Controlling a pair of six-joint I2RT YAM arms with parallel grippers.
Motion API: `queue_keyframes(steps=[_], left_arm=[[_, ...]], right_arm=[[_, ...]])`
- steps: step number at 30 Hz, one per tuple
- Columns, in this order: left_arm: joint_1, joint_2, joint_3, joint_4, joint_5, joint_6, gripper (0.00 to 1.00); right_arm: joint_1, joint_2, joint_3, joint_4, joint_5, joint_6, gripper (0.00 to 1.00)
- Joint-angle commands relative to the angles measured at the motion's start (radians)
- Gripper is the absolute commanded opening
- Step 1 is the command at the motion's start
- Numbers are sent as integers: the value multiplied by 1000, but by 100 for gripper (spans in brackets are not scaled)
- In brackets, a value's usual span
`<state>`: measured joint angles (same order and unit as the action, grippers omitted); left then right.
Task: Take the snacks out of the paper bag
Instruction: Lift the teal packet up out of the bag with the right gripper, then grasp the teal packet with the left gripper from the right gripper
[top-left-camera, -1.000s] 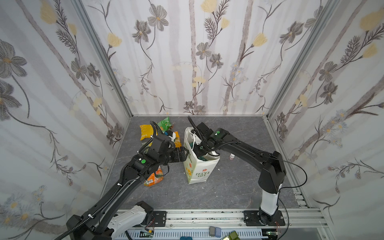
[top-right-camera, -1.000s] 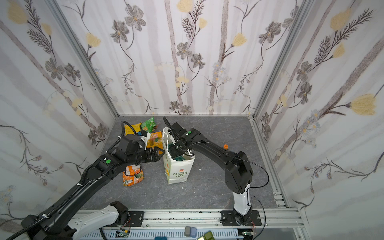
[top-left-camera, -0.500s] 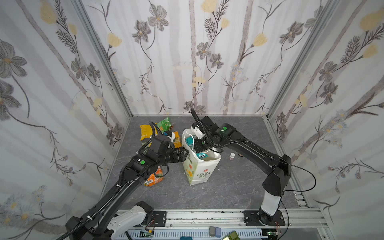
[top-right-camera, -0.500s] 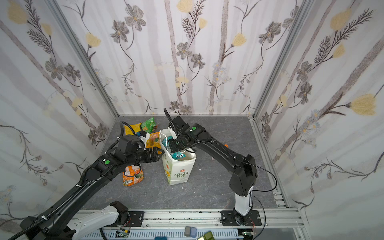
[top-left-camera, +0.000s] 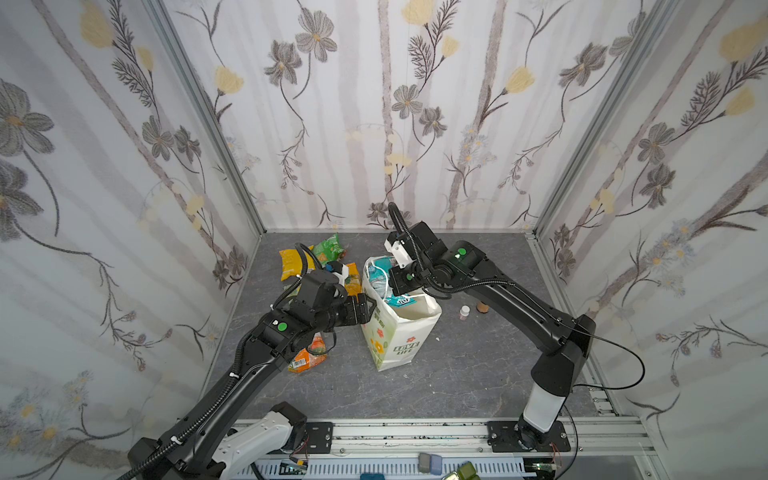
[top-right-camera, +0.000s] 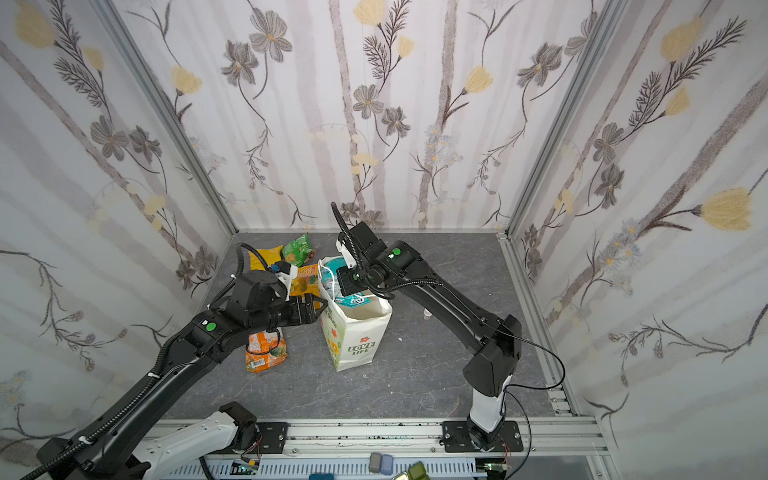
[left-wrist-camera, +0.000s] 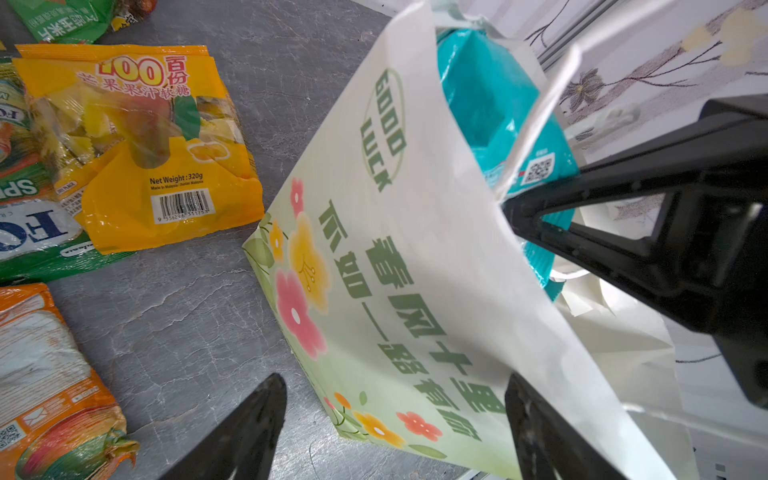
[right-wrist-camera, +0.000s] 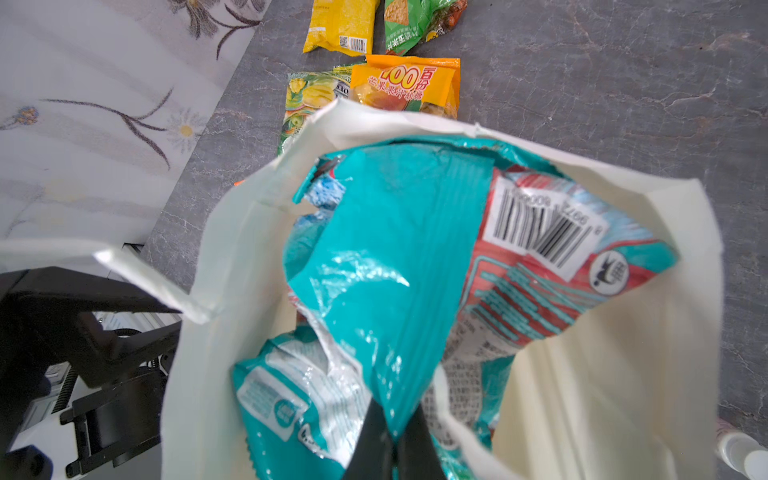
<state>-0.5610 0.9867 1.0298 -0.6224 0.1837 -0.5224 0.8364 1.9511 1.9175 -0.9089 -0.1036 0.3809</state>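
The white paper bag (top-left-camera: 401, 332) (top-right-camera: 357, 332) stands upright mid-floor. My right gripper (right-wrist-camera: 395, 432) is shut on a fold of a teal snack packet (right-wrist-camera: 395, 257) (top-left-camera: 384, 282), which sticks up through the bag's mouth. My left gripper (left-wrist-camera: 395, 378) (top-right-camera: 318, 305) is open at the bag's floral side panel (left-wrist-camera: 374, 257); one finger hangs over bare floor and the other lies against the panel. Other snacks lie on the floor left of the bag: yellow (top-left-camera: 291, 262), green (top-left-camera: 330, 249), orange mango (left-wrist-camera: 158, 145), the FOXS packet (left-wrist-camera: 25, 232) and orange-white (top-left-camera: 309, 357).
A small white bottle (top-left-camera: 464, 311) and a brown-capped one (top-left-camera: 482, 307) stand on the grey floor right of the bag. Flowered walls close in the left, back and right sides. A metal rail (top-left-camera: 415, 432) runs along the front edge.
My right gripper has risen out of the bag with the teal packet, which now shows above the rim. The left arm has barely moved.
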Motion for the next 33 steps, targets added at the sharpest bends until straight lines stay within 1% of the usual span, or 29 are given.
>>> queue_keyframes(steps=[1, 8, 14, 21, 27, 33], left_arm=[[1, -18, -5, 19, -22, 5, 85], [1, -58, -17, 29, -38, 18, 89], [1, -96, -14, 22, -59, 25, 92], [1, -150, 10, 12, -69, 24, 92], [2, -211, 31, 6, -105, 26, 92], [2, -233, 99, -15, -94, -3, 92]], right_arm=[[-1, -22, 23, 30, 19, 11, 0], [0, -53, 41, 36, 19, 19, 0], [0, -81, 48, 75, -18, 39, 0], [-1, -128, 57, 144, -37, 62, 0], [-1, -158, 57, 212, -61, 76, 0], [0, -190, 58, 283, -107, 101, 0]])
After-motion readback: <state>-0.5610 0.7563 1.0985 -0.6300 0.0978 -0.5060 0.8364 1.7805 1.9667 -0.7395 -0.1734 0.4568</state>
